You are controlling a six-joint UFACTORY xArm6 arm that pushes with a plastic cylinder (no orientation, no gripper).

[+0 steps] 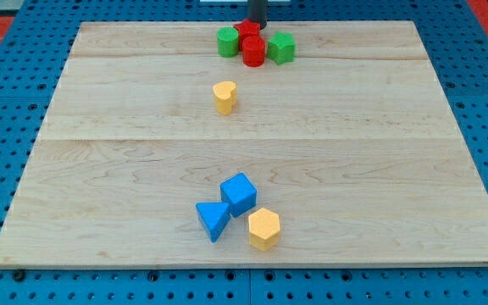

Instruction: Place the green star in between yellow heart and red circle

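The green star sits near the view's top edge, touching the right side of the red circle. A second red block lies just behind the circle, and a round green block sits at its left. The yellow heart stands alone below this cluster, a little left of the circle. My tip comes down from the view's top, right behind the rear red block and above-left of the green star. The rod's very end is partly hidden by the red blocks.
A blue cube, a blue triangle and a yellow hexagon are grouped near the view's bottom centre. The wooden board lies on a blue perforated base.
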